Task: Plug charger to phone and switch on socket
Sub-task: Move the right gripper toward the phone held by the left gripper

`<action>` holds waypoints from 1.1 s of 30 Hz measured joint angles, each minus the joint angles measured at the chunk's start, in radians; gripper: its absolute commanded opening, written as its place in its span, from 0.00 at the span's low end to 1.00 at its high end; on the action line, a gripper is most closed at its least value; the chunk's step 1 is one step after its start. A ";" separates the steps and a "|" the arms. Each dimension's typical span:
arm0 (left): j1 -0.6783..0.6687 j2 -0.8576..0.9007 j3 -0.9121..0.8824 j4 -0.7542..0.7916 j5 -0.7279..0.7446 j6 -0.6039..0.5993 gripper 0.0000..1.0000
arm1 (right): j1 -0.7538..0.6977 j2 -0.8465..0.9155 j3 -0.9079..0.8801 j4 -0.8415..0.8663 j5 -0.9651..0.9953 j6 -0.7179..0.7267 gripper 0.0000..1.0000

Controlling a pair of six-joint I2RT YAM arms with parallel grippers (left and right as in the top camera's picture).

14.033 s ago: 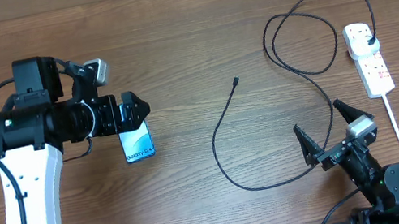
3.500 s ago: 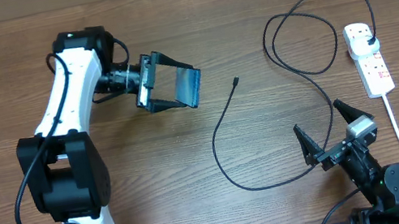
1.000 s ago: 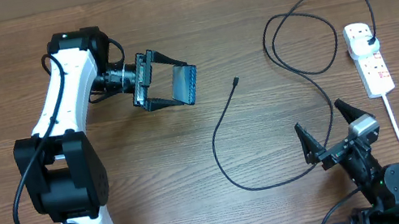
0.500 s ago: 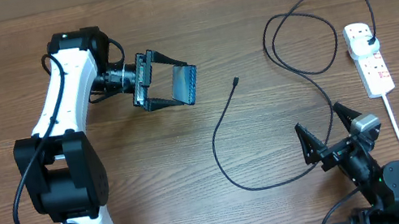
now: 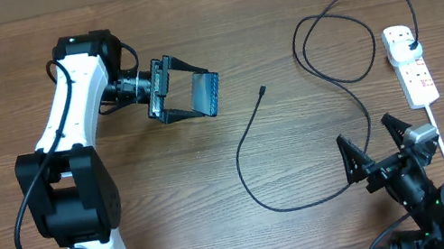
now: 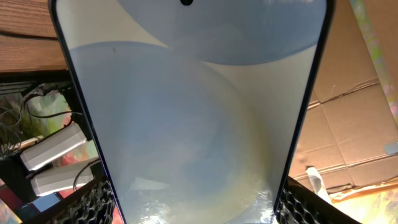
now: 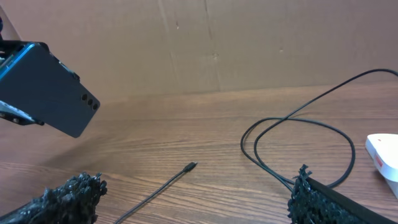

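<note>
My left gripper [image 5: 190, 99] is shut on the phone [image 5: 208, 96] and holds it above the table at the left of centre, tilted. In the left wrist view the phone's pale screen [image 6: 193, 106] fills the frame between the two fingers. In the right wrist view the phone's dark back [image 7: 46, 90] shows at the left. The charger's black cable [image 5: 247, 134] curves over the table; its connector tip [image 5: 263, 91] lies to the right of the phone, and also shows in the right wrist view [image 7: 190, 166]. The cable's plug sits in the socket [image 5: 411, 66] at the right. My right gripper [image 5: 374, 145] is open and empty near the front edge.
The socket's thick white cord [image 5: 440, 136] runs down the right side past my right arm. The charger cable makes a loop [image 5: 334, 31] at the back right. A cardboard wall [image 7: 205, 43] stands behind the table.
My right arm has risen a little. The left arm and the phone have not moved in the last second.
</note>
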 measured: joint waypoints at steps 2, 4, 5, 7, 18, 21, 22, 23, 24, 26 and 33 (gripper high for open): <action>0.000 0.000 0.000 0.000 0.000 0.000 0.68 | -0.001 0.013 0.034 -0.029 0.001 0.000 1.00; 0.000 0.000 0.000 0.000 0.000 0.000 0.68 | -0.003 0.034 0.073 -0.053 0.004 0.000 1.00; 0.000 0.000 0.000 0.000 0.000 0.000 0.68 | -0.003 0.050 0.095 -0.071 0.005 0.000 1.00; 0.000 0.000 0.000 0.000 -0.001 0.000 0.68 | -0.003 0.098 0.145 -0.102 0.007 0.000 1.00; 0.000 0.000 0.002 0.014 -0.114 -0.049 0.67 | -0.005 0.560 0.502 -0.404 -0.037 0.001 1.00; 0.000 0.000 0.003 0.032 -0.198 -0.092 0.66 | -0.005 0.706 0.615 -0.508 -0.070 0.001 1.00; 0.000 0.000 0.003 0.042 -0.239 -0.113 0.66 | -0.005 0.752 0.649 -0.542 -0.087 0.001 1.00; 0.000 0.000 0.003 0.046 -0.269 -0.130 0.63 | -0.005 0.801 0.677 -0.567 -0.106 0.001 1.00; 0.000 0.000 0.003 0.051 -0.306 -0.151 0.61 | -0.004 0.832 0.691 -0.577 -0.122 0.001 1.00; 0.000 0.000 0.003 0.058 -0.373 -0.183 0.60 | -0.005 0.902 0.709 -0.586 -0.168 0.003 1.00; 0.000 0.000 0.003 0.064 -0.566 -0.273 0.61 | 0.013 1.131 0.710 -0.541 -0.366 0.062 0.91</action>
